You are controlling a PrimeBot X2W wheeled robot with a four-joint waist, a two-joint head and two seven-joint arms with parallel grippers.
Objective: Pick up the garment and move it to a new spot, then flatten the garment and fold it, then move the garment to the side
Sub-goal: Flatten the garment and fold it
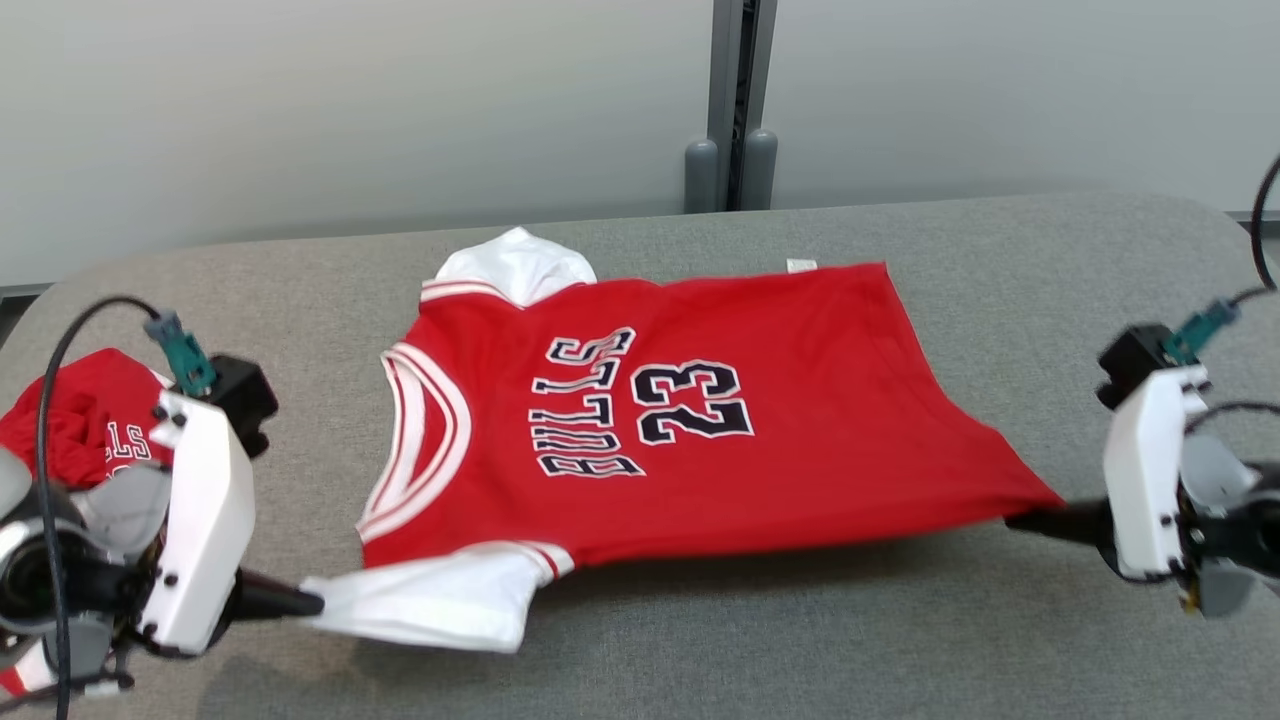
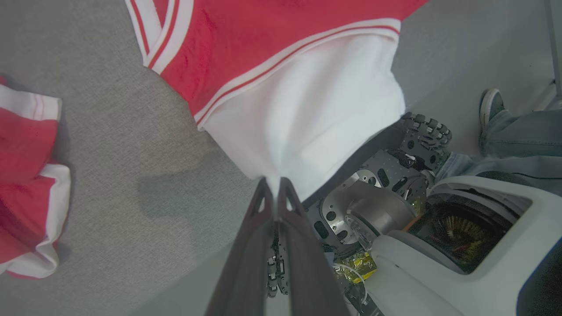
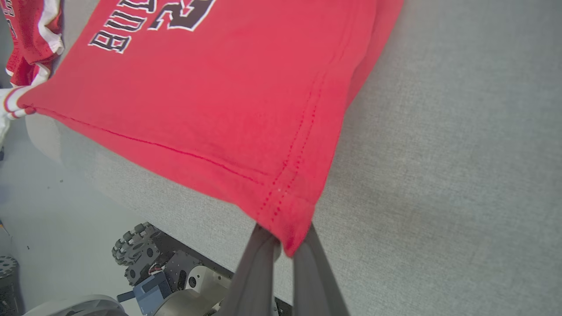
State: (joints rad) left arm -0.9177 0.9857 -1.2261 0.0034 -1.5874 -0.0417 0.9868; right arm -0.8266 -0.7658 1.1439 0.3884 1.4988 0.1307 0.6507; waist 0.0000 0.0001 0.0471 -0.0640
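Garment: a red jersey [image 1: 800, 400] with white sleeves and "BULLS 23" in black letters facing up. It lies spread across the middle of the table [image 1: 1000, 640], neck toward the robot's left and hem toward its right.
Near edge: pulled straight between the two grips, with a shadow on the table under it.
Left arm: the left fingers [image 1: 280, 600] are pressed together, pinching the edge of the near sleeve [image 1: 430, 600] well above the table's front left.
Right arm: the right fingers [image 1: 1060, 522] are pressed together, pinching the near hem corner [image 1: 1030, 495] at the front right.
Far side: the far sleeve [image 1: 515, 262] is white and bunched up against the far shoulder.
Surface: the table is covered in grey fabric and has rounded corners, with a pale wall [image 1: 300, 100] behind it.
Nearby: a second garment [image 1: 80, 430], red with white trim, lies crumpled at the table's left edge, apart from the jersey.
Below: the left wrist view shows the robot's wheeled base [image 2: 428, 129], and a person's shoe [image 2: 489, 105] and jeans leg on the floor.
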